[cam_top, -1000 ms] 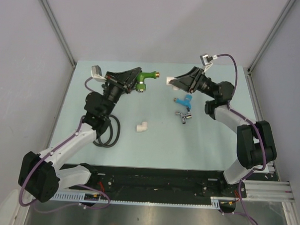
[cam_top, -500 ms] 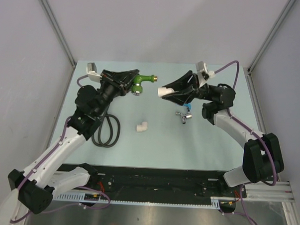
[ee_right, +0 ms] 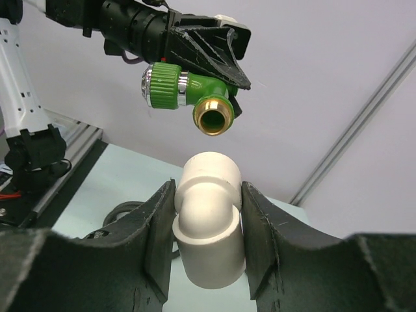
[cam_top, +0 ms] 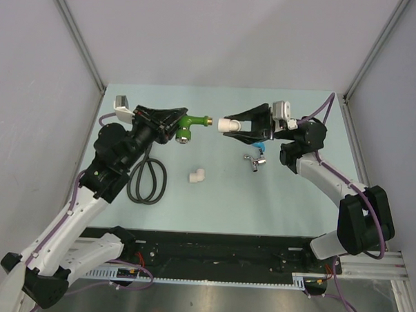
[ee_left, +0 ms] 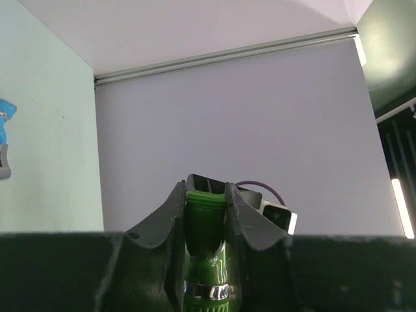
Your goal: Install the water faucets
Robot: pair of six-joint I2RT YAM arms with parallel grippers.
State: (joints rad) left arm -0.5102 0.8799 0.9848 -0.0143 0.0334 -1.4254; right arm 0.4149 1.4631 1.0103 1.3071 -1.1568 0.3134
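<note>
Above the table's (cam_top: pixel 261 200) far middle: left gripper (cam_top: pixel 176 119) and right gripper (cam_top: pixel 238 127) face each other, off the surface.
Left gripper: closed tight around the green faucet (cam_top: pixel 189 123), its brass-coloured end toward the right.
Right gripper: narrowly parted, clamping a white elbow fitting (cam_top: pixel 227 125).
Gap: brass end near the elbow, not touching.
Blue faucet (cam_top: pixel 255 158): lies on the table right of its middle, partly hidden under the right gripper.
Materials: glossy green body, chrome ring, ribbed knob; smooth rounded white plastic.
</note>
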